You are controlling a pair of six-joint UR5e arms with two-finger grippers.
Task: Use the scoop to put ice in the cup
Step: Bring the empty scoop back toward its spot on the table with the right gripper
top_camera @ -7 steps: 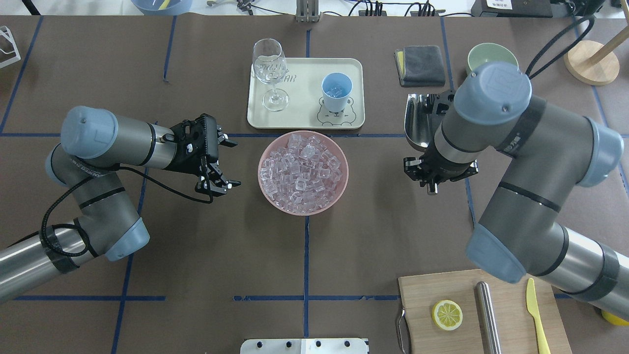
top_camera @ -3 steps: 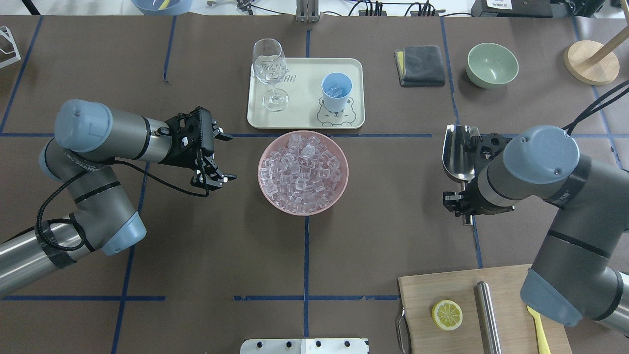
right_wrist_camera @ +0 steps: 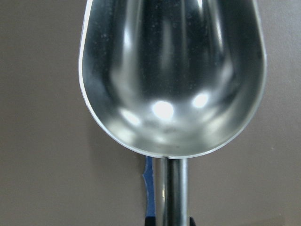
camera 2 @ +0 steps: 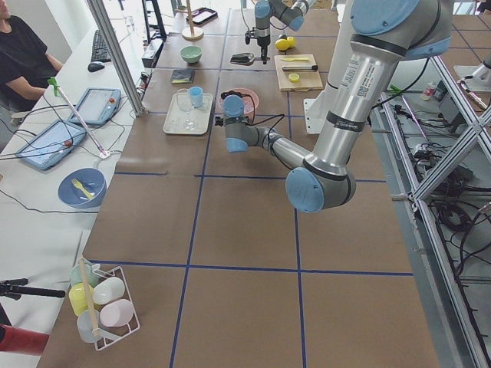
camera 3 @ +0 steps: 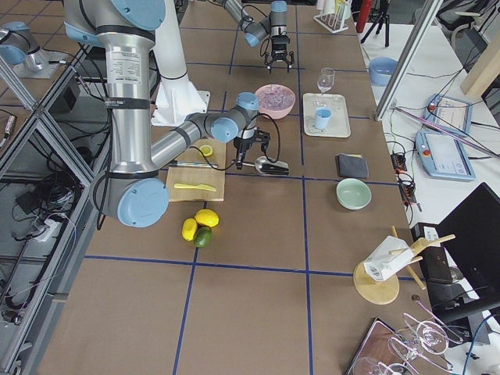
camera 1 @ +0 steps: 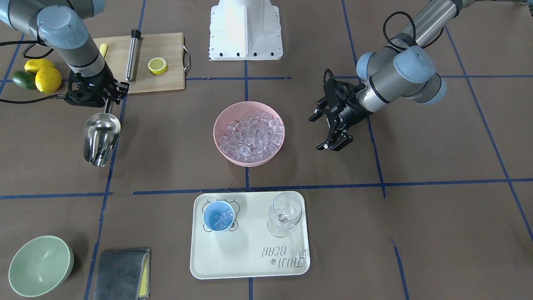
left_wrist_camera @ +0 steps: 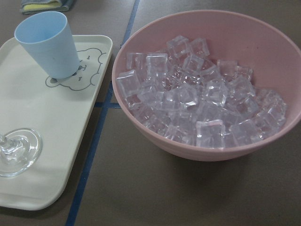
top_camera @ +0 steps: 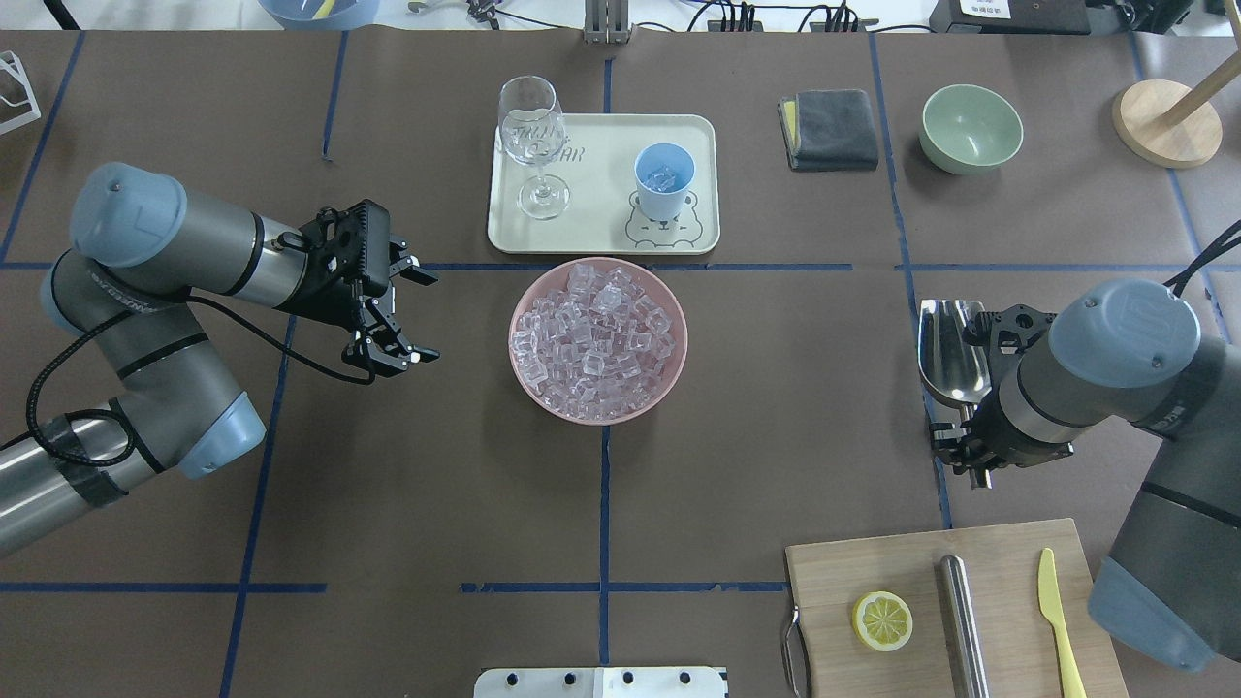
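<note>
The ice [top_camera: 596,339] fills a pink bowl [top_camera: 676,320] at the table's middle; it also shows in the left wrist view [left_wrist_camera: 202,101]. The light-blue cup [top_camera: 664,179] stands on a cream tray [top_camera: 601,228] behind the bowl and holds a few cubes [camera 1: 220,216]. My right gripper [top_camera: 970,454] is shut on the handle of the steel scoop [top_camera: 953,347], far right of the bowl, low over the table. The scoop's trough is empty in the right wrist view [right_wrist_camera: 171,70]. My left gripper [top_camera: 427,317] is open and empty, left of the bowl.
A wine glass [top_camera: 531,145] stands on the tray's left. A grey cloth [top_camera: 829,128] and a green bowl [top_camera: 971,126] lie at the far right. A cutting board [top_camera: 873,572] with a lemon half [top_camera: 882,620], steel rod [top_camera: 963,620] and yellow knife [top_camera: 1057,620] is near right.
My right arm has carried the scoop right and back toward me, away from the tray. My left arm has drawn a little to the left, still open.
</note>
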